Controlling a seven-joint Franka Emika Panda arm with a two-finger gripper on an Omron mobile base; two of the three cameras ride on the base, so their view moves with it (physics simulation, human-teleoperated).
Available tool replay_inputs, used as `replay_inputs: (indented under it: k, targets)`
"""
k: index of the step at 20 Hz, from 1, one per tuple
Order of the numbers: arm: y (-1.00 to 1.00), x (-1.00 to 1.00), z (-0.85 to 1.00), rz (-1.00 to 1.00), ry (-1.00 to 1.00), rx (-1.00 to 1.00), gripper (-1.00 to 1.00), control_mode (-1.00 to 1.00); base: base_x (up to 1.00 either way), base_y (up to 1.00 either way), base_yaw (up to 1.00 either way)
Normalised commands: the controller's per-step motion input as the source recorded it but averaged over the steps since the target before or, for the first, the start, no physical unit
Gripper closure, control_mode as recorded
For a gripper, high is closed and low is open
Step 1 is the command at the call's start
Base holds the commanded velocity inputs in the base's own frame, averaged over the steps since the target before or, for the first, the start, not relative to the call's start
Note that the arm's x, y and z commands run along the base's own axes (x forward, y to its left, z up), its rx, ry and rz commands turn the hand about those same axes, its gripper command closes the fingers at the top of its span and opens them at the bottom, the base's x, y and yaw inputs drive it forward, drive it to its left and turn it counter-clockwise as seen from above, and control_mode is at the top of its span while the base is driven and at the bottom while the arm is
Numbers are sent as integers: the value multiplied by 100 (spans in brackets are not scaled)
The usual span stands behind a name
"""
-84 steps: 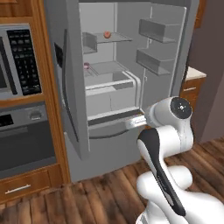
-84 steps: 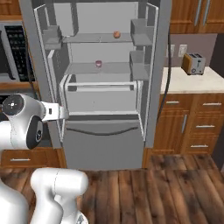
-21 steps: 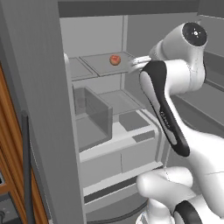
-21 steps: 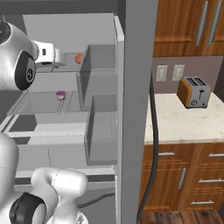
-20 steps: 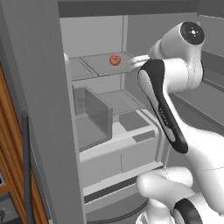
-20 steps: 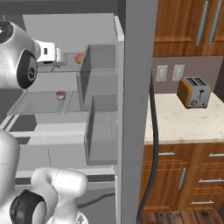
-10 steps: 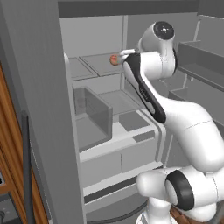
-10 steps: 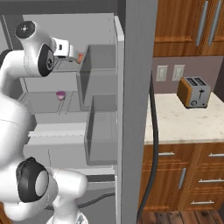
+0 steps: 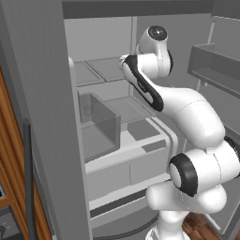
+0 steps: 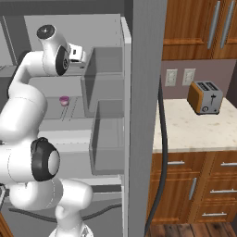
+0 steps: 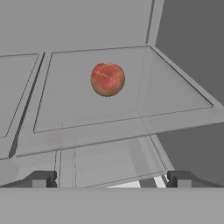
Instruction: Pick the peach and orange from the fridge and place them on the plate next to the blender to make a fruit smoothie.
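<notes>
In the hand view the peach (image 11: 107, 79), round and reddish-orange, rests on a glass upper shelf (image 11: 144, 111) of the open fridge (image 9: 101, 42). My gripper (image 11: 112, 179) is open, level with the shelf's front edge and short of the peach, with the fruit centred above its two fingertips (image 11: 41, 178). From the left base view my arm (image 9: 150, 89) reaches in at that shelf and covers the fruit. The orange, the plate and the blender are out of view.
A translucent door bin (image 10: 105, 69) hangs just right of my hand, with another bin (image 10: 109, 139) below it. A small pink-purple item (image 10: 64, 100) sits on a lower shelf. A toaster (image 10: 205, 97) stands on the counter (image 10: 194, 134) to the fridge's right.
My arm has swung further left and into the fridge at the upper shelf. In the left base view it now covers the peach that showed before.
</notes>
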Motion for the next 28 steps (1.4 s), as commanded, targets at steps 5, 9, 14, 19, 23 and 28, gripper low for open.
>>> replay_inputs:
  k: [5, 9, 14, 19, 23, 28]
  targets:
    - [15, 72, -22, -1, 1, 0, -100, -100, 0, 0, 0]
    - [4, 64, -10, -3, 0, 0, -100, -100, 0, 0, 0]
    - [0, 50, -5, -1, 0, 0, -100, -100, 0, 0, 0]
    - [0, 53, -7, -1, 4, 0, -100, -100, 0, 0, 0]
    - [0, 47, -10, 0, 6, 0, -100, -100, 0, 0, 0]
    - [0, 44, -9, 0, 6, 0, -100, -100, 0, 0, 0]
